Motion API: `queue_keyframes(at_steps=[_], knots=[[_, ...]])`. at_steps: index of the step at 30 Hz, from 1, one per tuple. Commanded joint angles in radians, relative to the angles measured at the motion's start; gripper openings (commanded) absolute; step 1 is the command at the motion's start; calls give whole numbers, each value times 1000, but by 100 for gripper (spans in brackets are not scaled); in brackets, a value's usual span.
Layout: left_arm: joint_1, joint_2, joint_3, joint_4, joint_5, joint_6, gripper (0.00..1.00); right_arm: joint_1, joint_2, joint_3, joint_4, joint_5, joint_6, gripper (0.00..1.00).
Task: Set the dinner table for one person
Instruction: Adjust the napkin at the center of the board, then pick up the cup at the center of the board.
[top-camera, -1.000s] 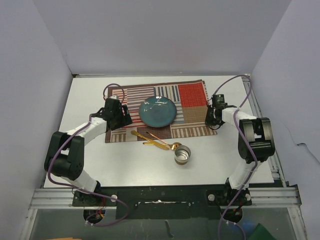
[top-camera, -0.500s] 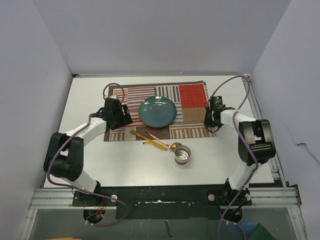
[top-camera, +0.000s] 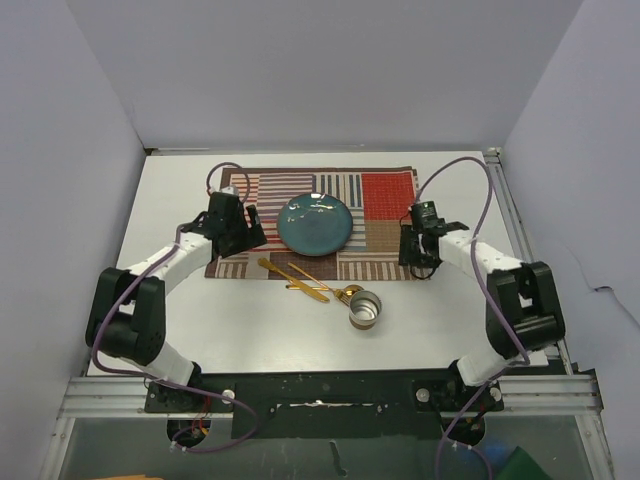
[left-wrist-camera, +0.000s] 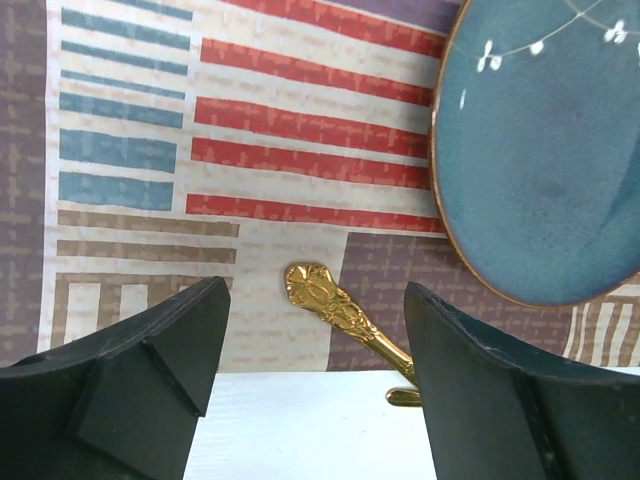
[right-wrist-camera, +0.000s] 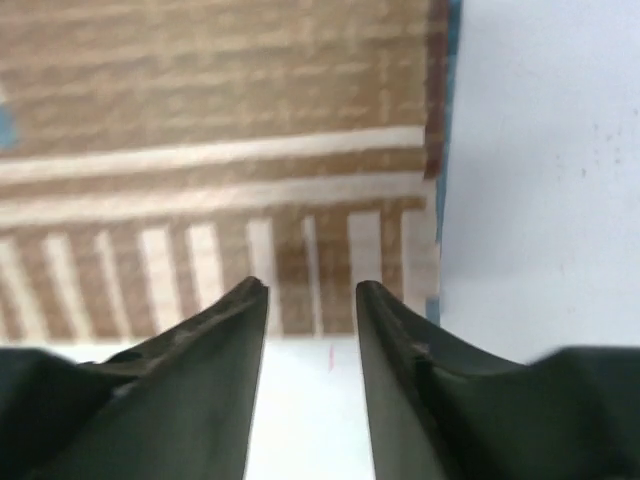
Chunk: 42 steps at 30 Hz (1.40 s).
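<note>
**A:** Where is the dinner table (top-camera: 180, 320) in all this?

**B:** Under everything: the wide white top with rails, my two arms bolted at its near edge. The striped placemat (top-camera: 385, 195) lies on its far half, with a blue plate (top-camera: 314, 223) on the middle of the cloth.

**A:** And your pincers?

**B:** My left pincer (left-wrist-camera: 315, 330) stands wide, nothing between the fingers, low over the placemat's near left part and just beside the plate. An ornate gold handle (left-wrist-camera: 335, 310) lies below the gap, crossing from cloth to table. My right pincer (right-wrist-camera: 312, 300) is narrow, with a slim gap and nothing in it, over the placemat's near right corner.

**A:** Anything else?

**B:** A metal cup (top-camera: 364, 309) on the bare table, close by the gold cutlery (top-camera: 300, 280).
</note>
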<state>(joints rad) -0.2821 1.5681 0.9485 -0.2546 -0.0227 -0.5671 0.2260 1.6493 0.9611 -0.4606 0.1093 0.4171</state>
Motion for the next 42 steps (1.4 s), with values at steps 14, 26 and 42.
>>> queue_keyframes(at_steps=[14,26,42], knots=[[-98,-185,26,-70,-65,-6,73,69,-499,-108,-89,-380,-42,67],[-106,-220,-19,-62,-74,-25,73,138,-695,-226,-155,-583,3,95],[-127,-193,-11,-65,-75,-28,73,250,-798,-400,-90,-470,134,97]])
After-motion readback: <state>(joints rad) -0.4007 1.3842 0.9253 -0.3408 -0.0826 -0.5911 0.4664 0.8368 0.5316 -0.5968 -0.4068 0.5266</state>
